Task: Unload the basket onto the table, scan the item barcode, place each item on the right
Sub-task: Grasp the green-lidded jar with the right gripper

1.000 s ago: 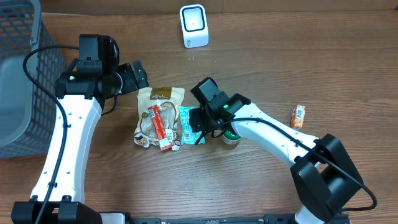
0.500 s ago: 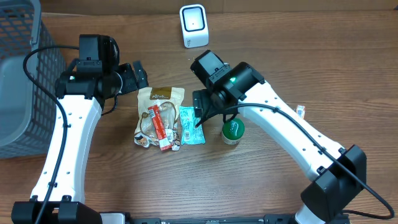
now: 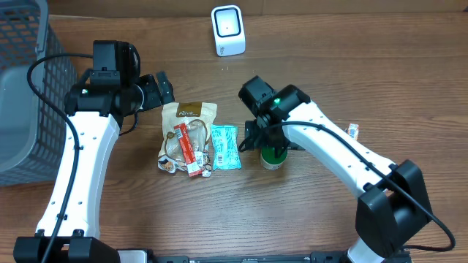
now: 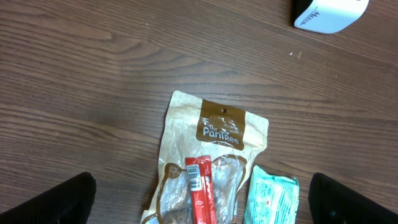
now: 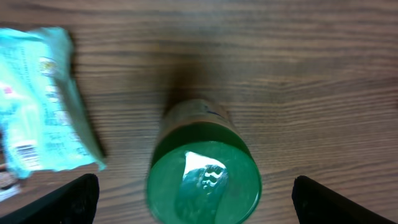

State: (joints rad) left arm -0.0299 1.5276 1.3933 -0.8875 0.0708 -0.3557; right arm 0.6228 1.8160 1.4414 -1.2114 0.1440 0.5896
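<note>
Tabletop [image 5: 311, 74], jar [image 5: 204, 180] below open right fingers [image 5: 68, 202]

A brown wood-grain tabletop [image 3: 329, 58] is carrying everything. A white scanner [image 3: 227, 30] is standing at the far edge, around the middle. A grey mesh basket [image 3: 22, 88] is sitting at the far left, running out of view. A tan snack pouch [image 3: 189, 117] is lying flat near the centre, and a teal packet [image 3: 224, 146] is lying just right of its near half, touching it. A green-lidded jar [image 3: 274, 156] is standing upright just right of the teal packet, apart from it. A small packet [image 3: 354, 130] is lying further right, mostly hidden.
</note>
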